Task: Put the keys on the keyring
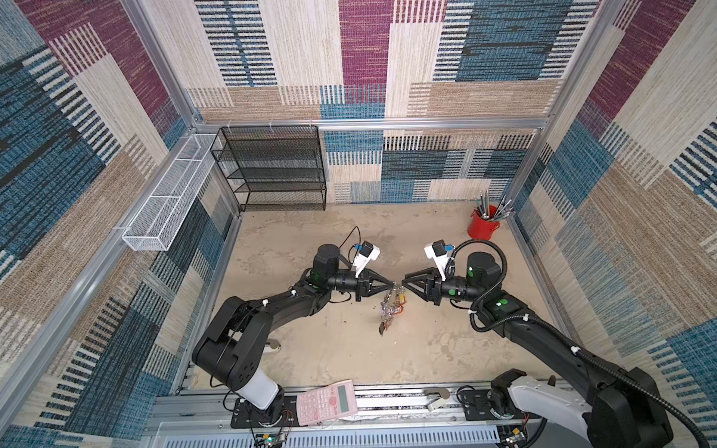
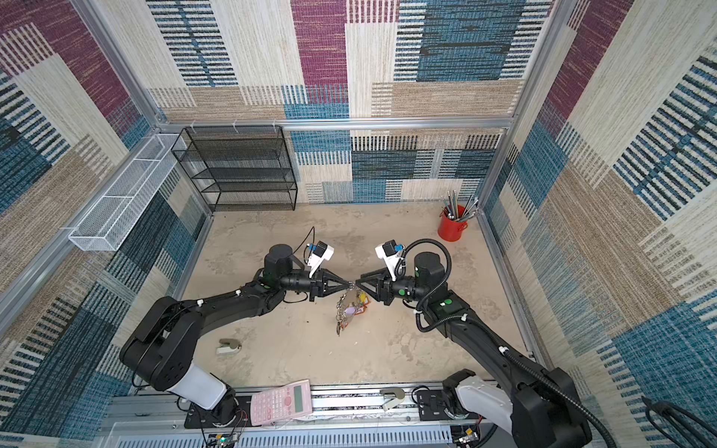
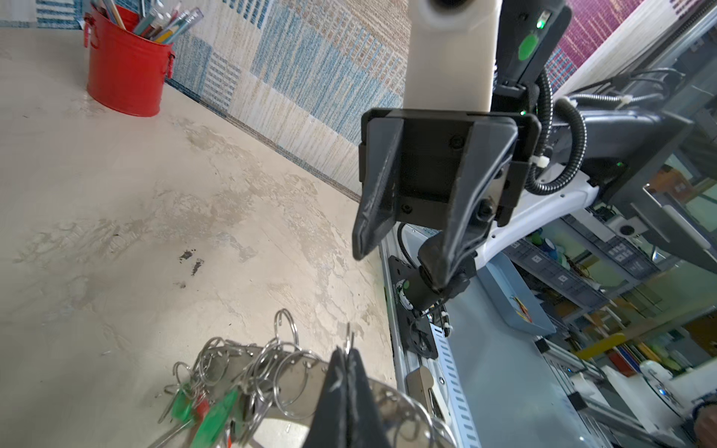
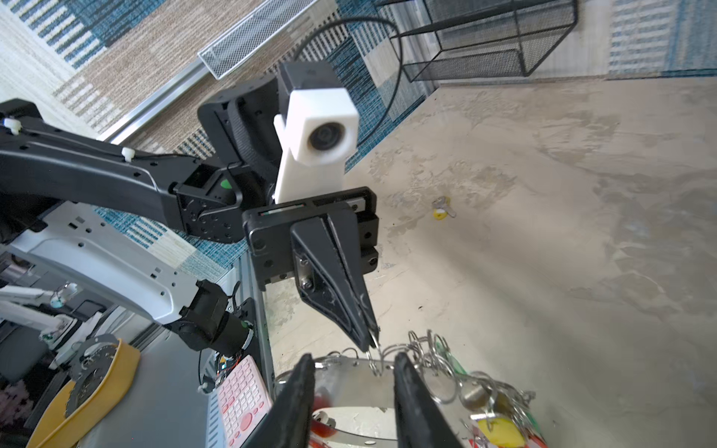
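The keyring, a flat grey C-shaped plate hung with silver rings, keys and green, red and yellow tags, dangles above the table's middle. My left gripper is shut on one small silver ring at its top, as the right wrist view also shows. My right gripper faces it tip to tip and stands open, its fingers spread in front of the grey plate without pinching it. The keys, tiny with a yellow tag, lie loose on the table beyond the left gripper.
A red bucket of pencils stands at the back right. A black mesh rack and a white wire basket line the back left. A pink calculator rests on the front rail. A small beige and white object lies near the left arm.
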